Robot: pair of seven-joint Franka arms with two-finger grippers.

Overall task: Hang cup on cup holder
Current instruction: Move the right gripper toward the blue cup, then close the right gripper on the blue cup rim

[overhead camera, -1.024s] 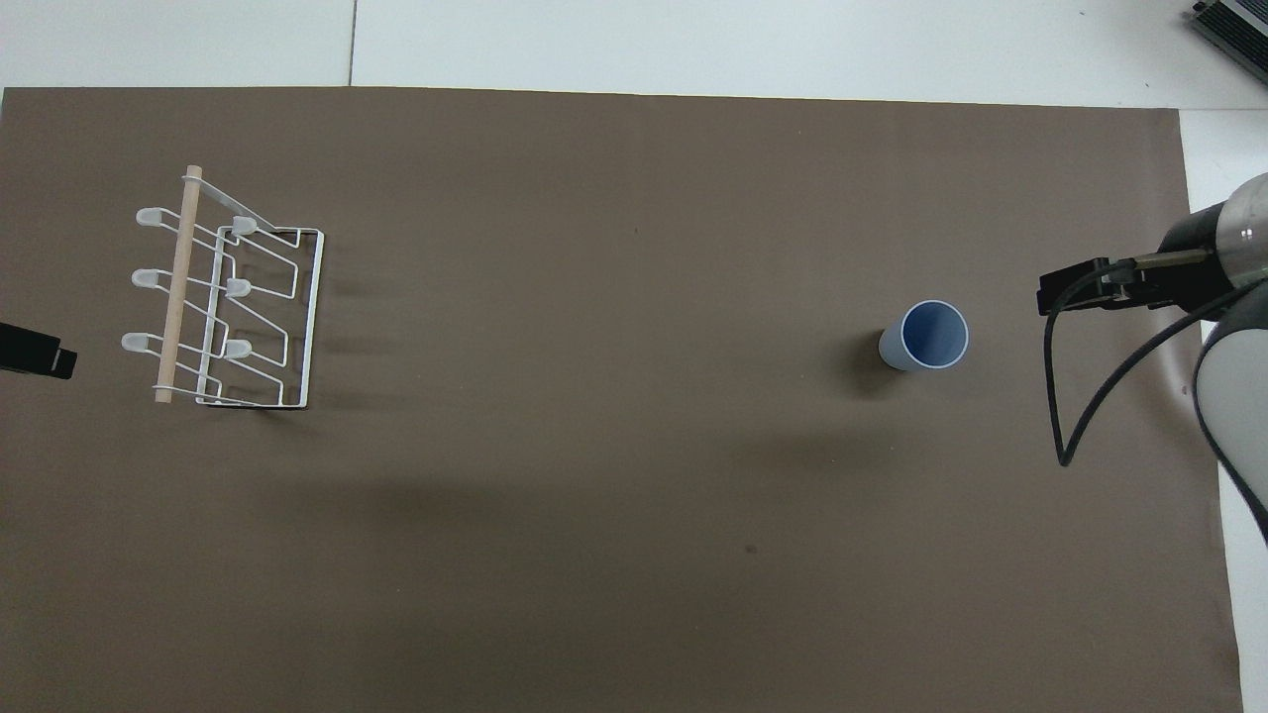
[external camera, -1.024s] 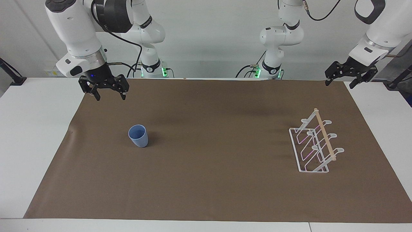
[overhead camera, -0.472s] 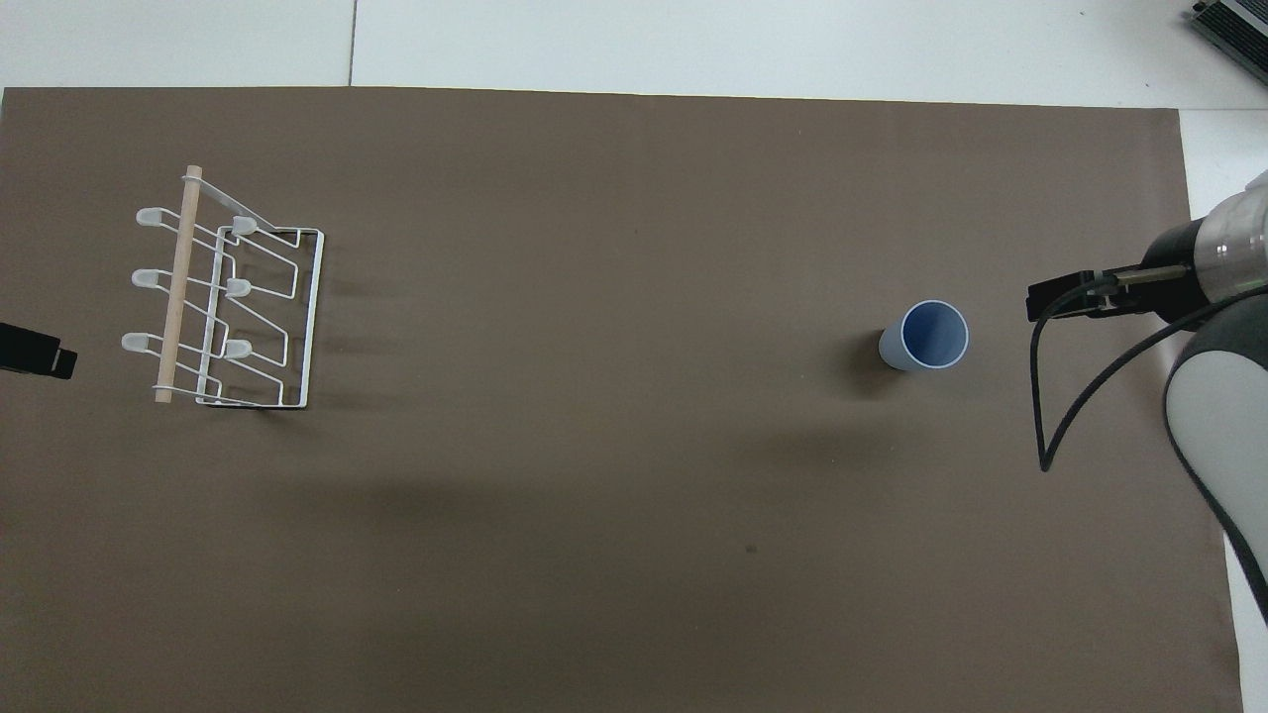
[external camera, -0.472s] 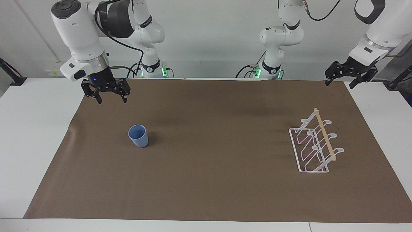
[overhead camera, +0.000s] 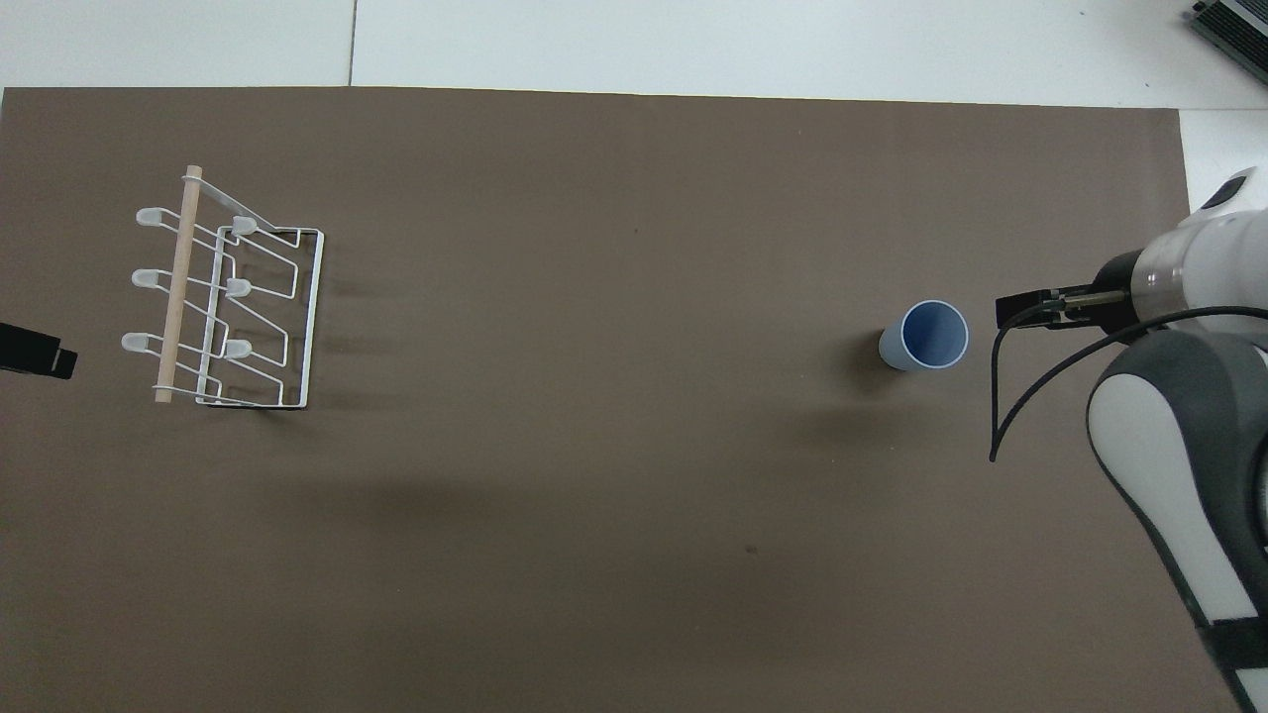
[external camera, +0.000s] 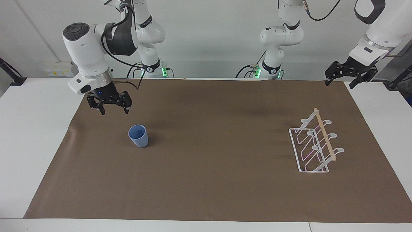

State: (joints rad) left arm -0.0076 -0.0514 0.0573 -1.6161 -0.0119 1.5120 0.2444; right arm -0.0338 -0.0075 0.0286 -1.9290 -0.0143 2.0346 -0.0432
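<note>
Right gripper (external camera: pixel 114 111) open, empty, over the mat; cup (external camera: pixel 138 136) upright just below it, apart. Left gripper (external camera: pixel 340 83) waits, probably open. Risk: off-centre descent tips the cup.

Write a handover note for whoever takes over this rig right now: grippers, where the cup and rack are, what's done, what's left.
Right gripper: open, empty, in the air over the brown mat beside the cup, not touching it.
Left gripper: open, empty, waiting over the mat's corner at its own end.
Small light-blue plastic cup: upright on the mat, toward the right arm's end.
White wire cup holder with wooden dowel: toward the left arm's end, nothing hung on it.
Done: nothing yet.
Left: grasp the cup, carry it across, hang it on a prong.
</note>
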